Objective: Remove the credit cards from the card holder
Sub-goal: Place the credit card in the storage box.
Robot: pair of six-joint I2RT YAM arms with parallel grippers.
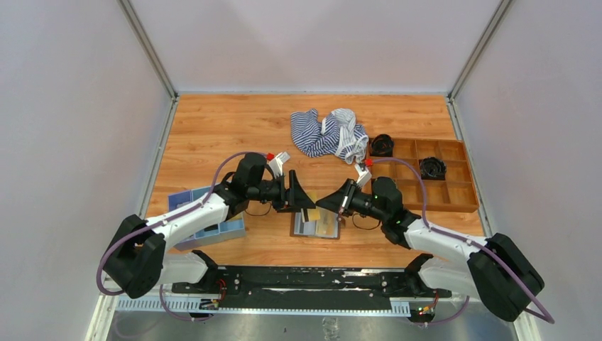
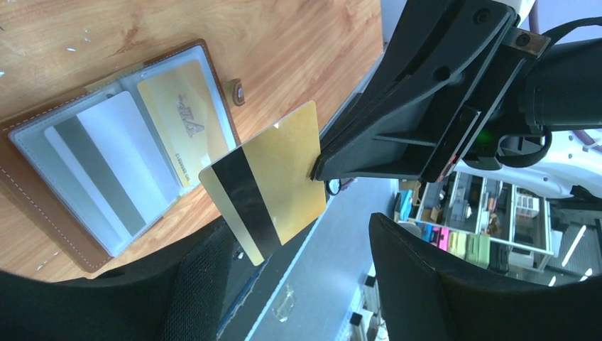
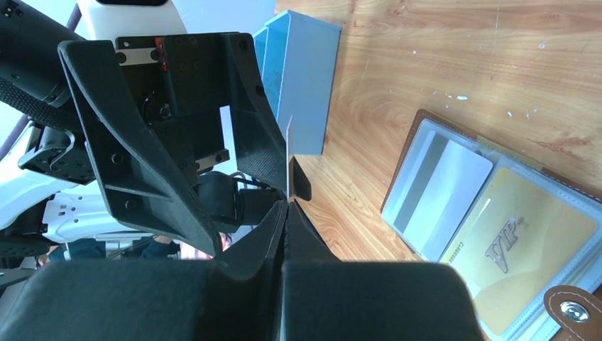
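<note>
On the wide worktop [image 1: 213, 135] of orange-brown wood, the two arms meet near the front edge. A light-blue plastic tray [image 3: 305, 85] stands on the left arm's side. The small brown leather-like card holder [image 2: 47, 195] lies open and flat on the wood, just below both claws. In its pale clear pockets sit two cards: a flat greyish card [image 2: 106, 170] and, beside it, a yellowish-gold card [image 2: 188, 117] with printed letters. Neither is taken out yet.

A third, thin gold card with a black stripe [image 2: 273, 181] is outside the holder, in the air. The right claw [image 3: 287, 213] is clenched on the edge away from the stripe. The left claw [image 1: 297, 195] is released: its fingers stand apart on either side of this card, and I cannot see that they press it.

From the right wrist the card appears edge-on, but a flat face shows to the left wrist. The stripe, and I think the long axis with it, runs across the left claw's opening. I judge that a handover is in hand; the left claw has still to close on the card.
</note>
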